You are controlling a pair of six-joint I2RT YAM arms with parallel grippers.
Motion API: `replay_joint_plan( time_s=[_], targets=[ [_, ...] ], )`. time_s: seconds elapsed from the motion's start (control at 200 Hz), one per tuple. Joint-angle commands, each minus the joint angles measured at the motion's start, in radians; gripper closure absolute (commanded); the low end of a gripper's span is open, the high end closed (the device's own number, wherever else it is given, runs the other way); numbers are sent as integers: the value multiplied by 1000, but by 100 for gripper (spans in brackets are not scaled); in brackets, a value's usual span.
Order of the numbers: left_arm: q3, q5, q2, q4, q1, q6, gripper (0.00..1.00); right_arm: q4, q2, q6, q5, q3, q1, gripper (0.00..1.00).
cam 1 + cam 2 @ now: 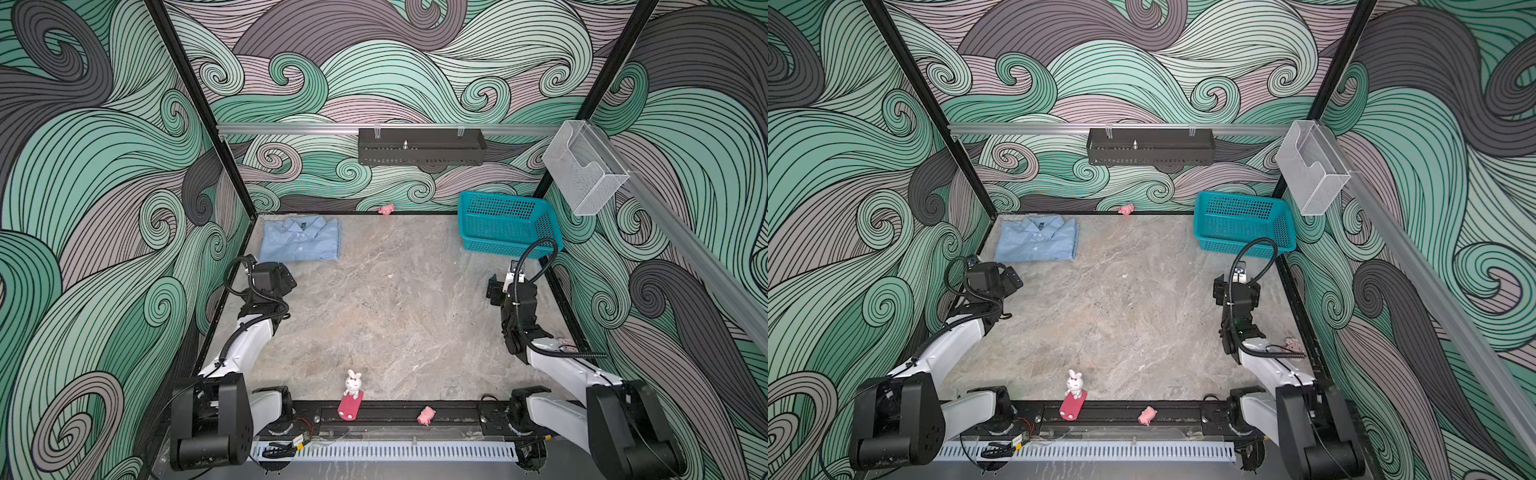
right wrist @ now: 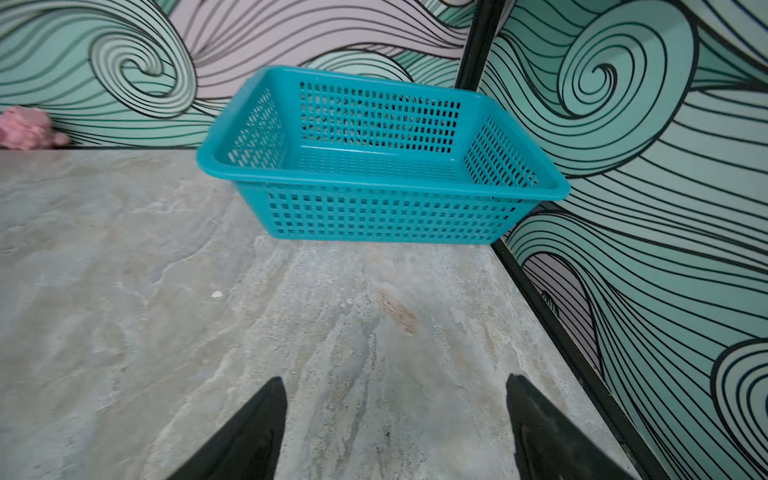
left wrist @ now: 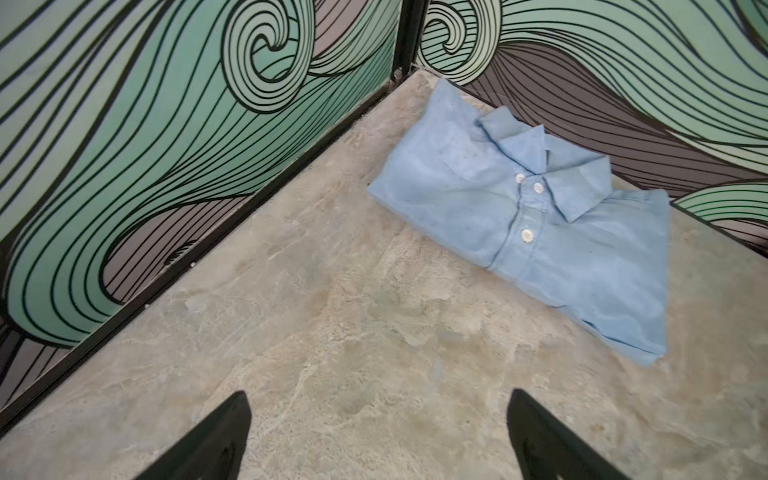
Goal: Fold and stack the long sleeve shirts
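Note:
One light blue long sleeve shirt (image 1: 301,240) (image 1: 1038,242) lies folded in the table's far left corner, collar toward the back wall, small white buttons showing. In the left wrist view the shirt (image 3: 540,232) rests a short way ahead of my left gripper (image 3: 378,395), which is open over bare table with nothing between its fingers. In both top views the left gripper (image 1: 286,277) (image 1: 1011,279) hovers just in front of the shirt. My right gripper (image 2: 395,380) (image 1: 505,284) is open and empty at the right side, well away from the shirt.
A teal mesh basket (image 1: 505,197) (image 2: 374,176) sits empty in the far right corner, ahead of the right gripper. A pink toy (image 1: 386,209) lies by the back wall. A bunny figure (image 1: 353,384) and another pink toy (image 1: 427,414) stand at the front rail.

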Motion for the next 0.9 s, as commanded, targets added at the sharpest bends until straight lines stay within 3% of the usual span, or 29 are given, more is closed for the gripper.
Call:
replay_joint_plan(
  time_s=[0.0,0.07,0.165,0.245,0.325,0.345,0.36,0.395,0.465,0.57,0.71,0.806,0.891],
  targets=[
    [21,-104,42,108,-8,9,2,150,112,25,-96,5,-54,17],
    [15,-106,84,141,-8,39,1,134,138,68,-181,35,-76,17],
    [13,-114,135,173,-8,84,1,285,250,89,-229,10,-96,17],
    [-6,-81,170,261,-6,147,1,516,386,61,-284,-17,-100,18],
    [-41,-35,210,365,-5,174,1,288,321,68,-298,42,-102,18],
    [-45,-20,225,382,-5,182,1,333,345,64,-302,39,-101,4],
    [-46,-9,235,394,-5,186,1,365,359,58,-308,33,-101,1],
    [-55,22,282,444,-5,210,1,403,371,56,-312,28,-100,1],
    [-41,106,301,434,-10,253,2,289,329,61,-311,47,-101,1],
    [-54,172,319,482,-19,296,2,338,350,59,-311,40,-101,1],
    [-161,249,364,735,-20,364,1,295,344,45,-299,58,-86,1],
    [-126,237,336,613,-21,327,1,280,346,22,-271,70,-62,1],
    [-144,252,353,684,-21,358,1,271,344,21,-267,72,-60,1]
  ],
)
